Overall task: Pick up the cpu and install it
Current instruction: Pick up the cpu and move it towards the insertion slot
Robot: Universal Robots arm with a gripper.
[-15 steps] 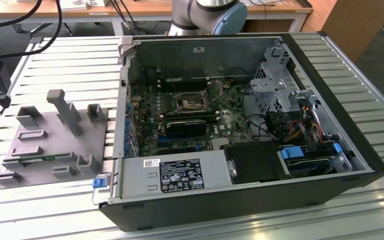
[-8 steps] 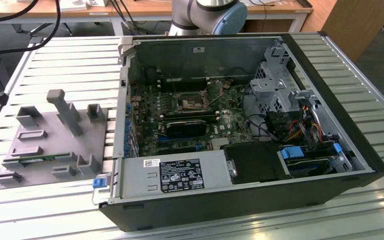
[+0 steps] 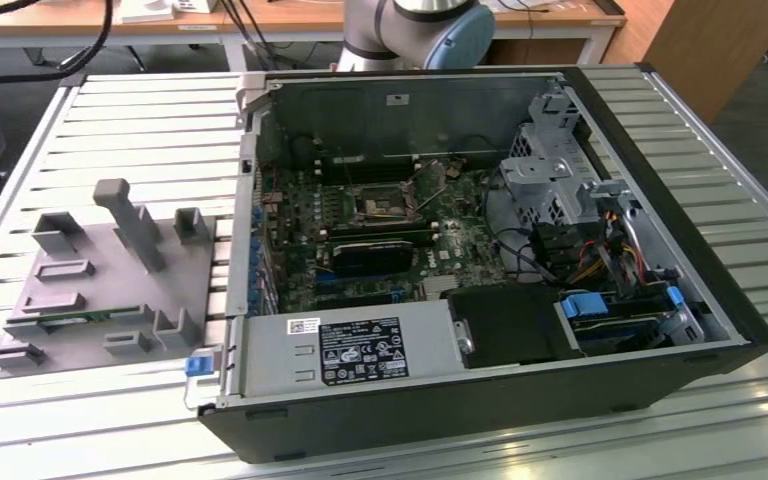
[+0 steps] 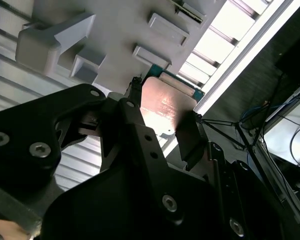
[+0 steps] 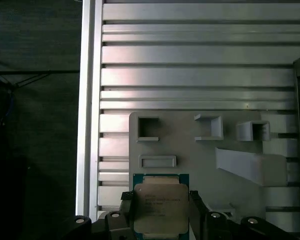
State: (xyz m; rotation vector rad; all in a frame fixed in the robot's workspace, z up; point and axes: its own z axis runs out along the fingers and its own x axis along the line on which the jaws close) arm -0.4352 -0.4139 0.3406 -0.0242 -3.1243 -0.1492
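The cpu is a flat square chip with a silver top and a thin green edge. It sits between the two black fingers of my gripper, well above the table. One fingertip presses one side and the other the opposite side. In the second wrist view the cpu shows its shiny top between the same fingers of the gripper. In the exterior view the motherboard socket lies open inside the computer case.
The grey parts holder with upright posts stands on the slatted metal table at the exterior view's left, with a green memory stick in it. The arm's base rises behind the case. The table edge runs beside the holder.
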